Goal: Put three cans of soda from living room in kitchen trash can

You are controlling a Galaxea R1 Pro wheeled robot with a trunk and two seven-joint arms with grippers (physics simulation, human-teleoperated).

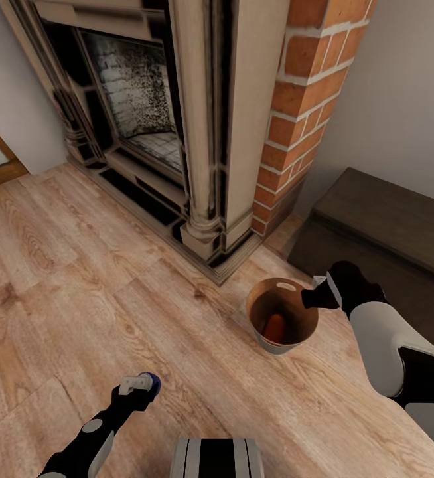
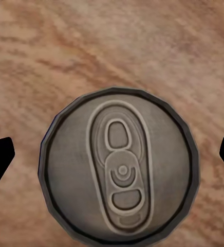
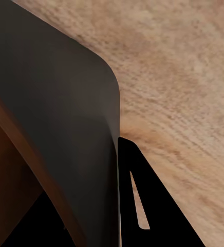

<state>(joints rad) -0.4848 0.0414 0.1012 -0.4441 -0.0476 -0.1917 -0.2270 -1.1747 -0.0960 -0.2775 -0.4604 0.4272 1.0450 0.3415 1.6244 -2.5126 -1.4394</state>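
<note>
Seemingly to carry both loads at once, the right gripper [image 1: 312, 297] pinches the rim of the trash can [image 1: 262, 332], an orange soda can [image 1: 275, 327] inside, while the left gripper [image 2: 112, 154], fingers spread, straddles the blue soda can [image 1: 150, 382] on the wood floor [image 1: 58, 279] beside the fireplace [image 1: 144, 113].

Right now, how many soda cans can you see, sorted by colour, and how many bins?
Orange soda can: 1, lying inside the bin.
Blue soda can: 1, on the floor at the left gripper.
Brown bin: 1, its rim at the right gripper.
Total: 3 things.
</note>
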